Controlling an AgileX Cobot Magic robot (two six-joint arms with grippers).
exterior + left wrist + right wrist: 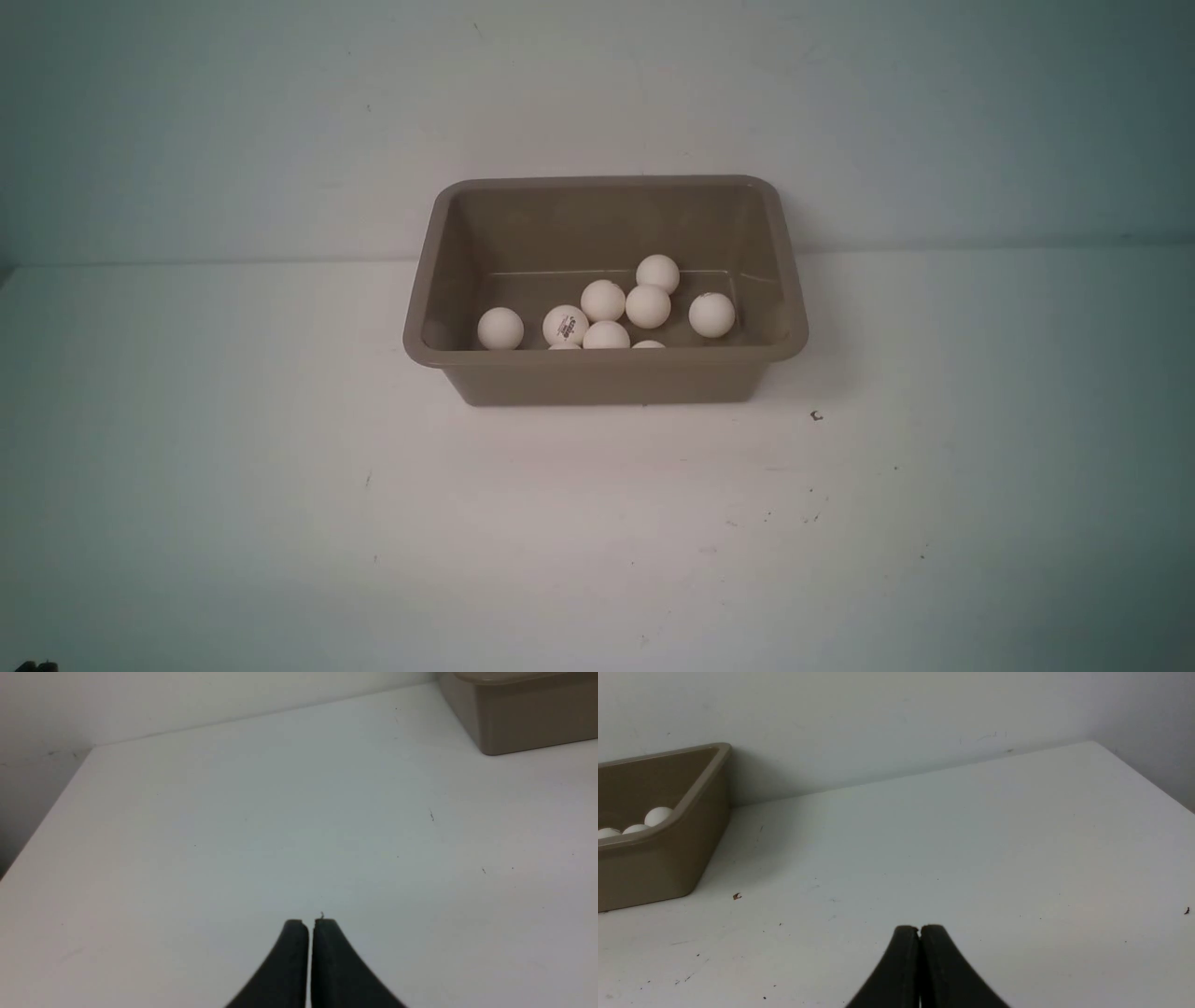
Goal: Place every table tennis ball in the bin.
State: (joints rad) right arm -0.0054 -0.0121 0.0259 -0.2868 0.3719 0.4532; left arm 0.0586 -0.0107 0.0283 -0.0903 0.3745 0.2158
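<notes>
Though unseen frontally, both pincers [310,924] [919,930] empty.

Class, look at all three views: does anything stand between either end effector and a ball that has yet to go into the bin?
No ball shows outside the bin; the balls in view all lie inside it. Both the left end effector and the right end effector are shut, holding nothing, with only bare table ahead. Nothing visible stands in the way.
</notes>
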